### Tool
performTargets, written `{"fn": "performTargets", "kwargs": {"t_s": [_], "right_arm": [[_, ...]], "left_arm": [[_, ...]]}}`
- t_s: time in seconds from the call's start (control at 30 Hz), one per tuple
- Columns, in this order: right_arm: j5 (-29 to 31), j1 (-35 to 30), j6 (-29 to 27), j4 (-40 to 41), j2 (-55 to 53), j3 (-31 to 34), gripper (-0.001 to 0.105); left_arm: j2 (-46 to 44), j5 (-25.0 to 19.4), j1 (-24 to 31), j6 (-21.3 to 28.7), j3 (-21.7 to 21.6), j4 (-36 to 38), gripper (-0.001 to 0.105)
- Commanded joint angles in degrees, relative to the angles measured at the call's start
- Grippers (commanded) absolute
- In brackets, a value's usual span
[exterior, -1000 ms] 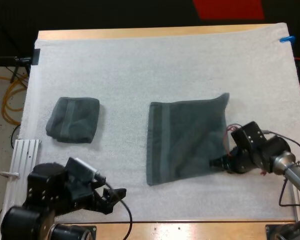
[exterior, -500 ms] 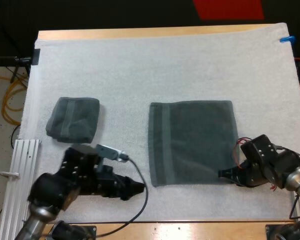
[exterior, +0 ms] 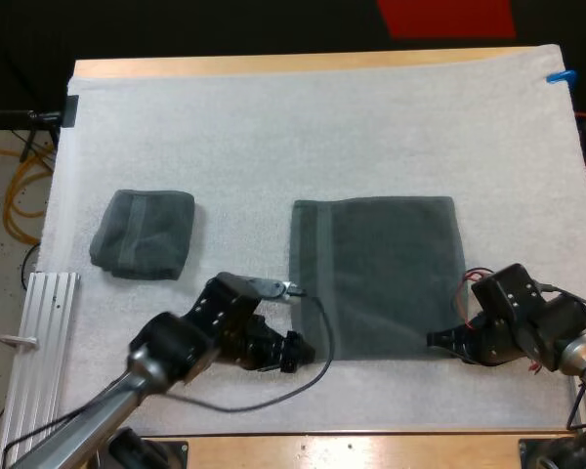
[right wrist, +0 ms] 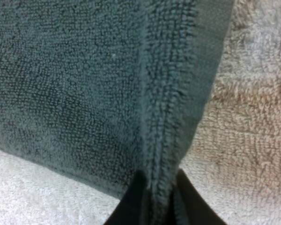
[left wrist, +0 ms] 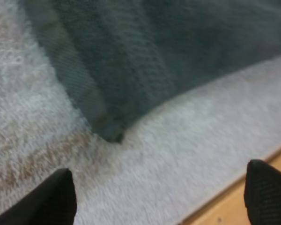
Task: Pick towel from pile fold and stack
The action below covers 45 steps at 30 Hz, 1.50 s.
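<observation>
mat (exterior: pixel 273 127) white, over wooden table (exterior: pixel 273 64) | metal rail (exterior: pixel 49 313) at near-left edge | towel (exterior: pixel 381 274) flat, right of centre | folded towel (exterior: pixel 142 233) at left | left gripper (exterior: pixel 295 352) open beside towel's near-left corner | right gripper (exterior: pixel 438 340) pinching near-right corner

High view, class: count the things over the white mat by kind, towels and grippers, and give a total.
Towels: 2, a folded towel and a flat towel.
Grippers: 2, the left gripper and the right gripper.
Total: 4.
</observation>
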Motion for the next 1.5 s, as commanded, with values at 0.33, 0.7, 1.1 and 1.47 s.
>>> {"fn": "performTargets", "kwargs": {"t_s": [0.33,0.7,1.1,1.47], "right_arm": [[-0.2,0.0,0.2,0.4,-0.3,-0.1,0.000],[-0.2,0.0,0.2,0.6,-0.3,-0.1,0.000],[-0.2,0.0,0.2,0.6,-0.3,-0.1,0.000],[-2.8,0.0,0.2,0.7,-2.1,-0.1,0.000]], "left_arm": [[16.4,5.5,-0.3,-1.2,-0.1,-10.0,0.071],[23.5,6.4,-0.3,-1.2,-0.1,-12.8,0.060],[23.6,6.6,-0.3,-0.2,-0.1,-14.1,0.000],[17.2,3.1,-0.3,6.1,-0.1,-5.7,0.000]]}}
